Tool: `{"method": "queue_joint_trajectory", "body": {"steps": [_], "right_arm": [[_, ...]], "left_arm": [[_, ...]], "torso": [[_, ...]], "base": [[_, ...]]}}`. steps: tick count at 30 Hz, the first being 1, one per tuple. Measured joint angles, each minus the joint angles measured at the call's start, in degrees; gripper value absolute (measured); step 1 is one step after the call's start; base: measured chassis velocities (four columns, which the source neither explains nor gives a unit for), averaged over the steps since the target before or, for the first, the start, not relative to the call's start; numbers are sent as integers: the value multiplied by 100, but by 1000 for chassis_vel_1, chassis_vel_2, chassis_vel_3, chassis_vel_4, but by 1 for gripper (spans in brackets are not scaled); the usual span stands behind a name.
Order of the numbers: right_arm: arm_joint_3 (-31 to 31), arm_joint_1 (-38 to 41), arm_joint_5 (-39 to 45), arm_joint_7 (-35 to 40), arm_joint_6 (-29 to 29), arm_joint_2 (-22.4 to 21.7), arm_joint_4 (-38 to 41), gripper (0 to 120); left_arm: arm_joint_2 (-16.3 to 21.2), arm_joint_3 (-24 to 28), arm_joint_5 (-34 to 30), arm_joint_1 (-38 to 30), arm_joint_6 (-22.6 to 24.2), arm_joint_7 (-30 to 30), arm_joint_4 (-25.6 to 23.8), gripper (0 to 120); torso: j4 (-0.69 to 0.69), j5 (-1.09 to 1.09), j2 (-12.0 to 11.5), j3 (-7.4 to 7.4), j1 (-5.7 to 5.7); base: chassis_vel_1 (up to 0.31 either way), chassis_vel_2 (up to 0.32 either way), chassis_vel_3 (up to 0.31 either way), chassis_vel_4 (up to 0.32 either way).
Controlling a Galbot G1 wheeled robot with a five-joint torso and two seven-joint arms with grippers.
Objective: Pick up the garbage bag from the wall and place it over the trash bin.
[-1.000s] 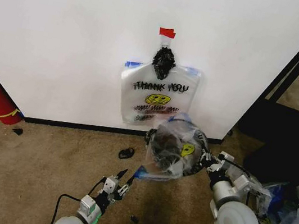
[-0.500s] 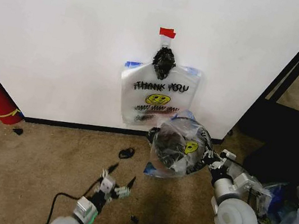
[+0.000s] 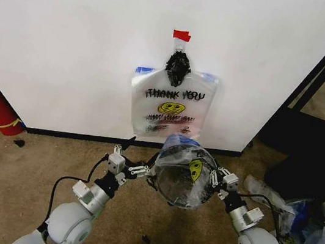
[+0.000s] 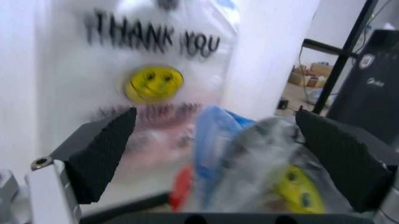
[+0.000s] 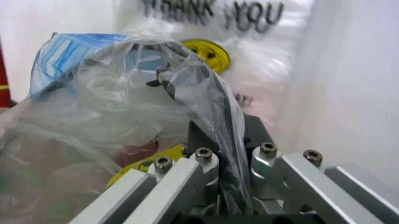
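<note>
Crinkly garbage bag [image 3: 181,169] drapes the trash bin [image 3: 181,190], right gripper [image 3: 216,178] pinching it.

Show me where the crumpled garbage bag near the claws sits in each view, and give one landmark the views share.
Head view: the crumpled garbage bag is low at centre, between the left claw and the right claw.
Left wrist view: just ahead, framed by the open left claw, with its blue handle showing.
Right wrist view: close up, pinched in the right claw.
Shared landmark: the flat THANK YOU bag on the wall, behind it in all three.
</note>
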Motion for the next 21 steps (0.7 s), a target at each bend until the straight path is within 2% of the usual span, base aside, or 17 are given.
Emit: {"method": "queue_joint_trajectory", "body": {"steps": [9,21], "right_arm": [[-28,-27,-176,-184,275,30,81,1],[110,-187,-358,-369,486,-21,266,1]], "left_arm": [[-222,111,88,-115,334,-192,231,86],[-216,-63,395,-345,468,-637,496,86]], "torso": [[0,0,0,0,0],[0,0,0,0,0]], "base": [[0,0,0,0],[0,0,0,0]]}}
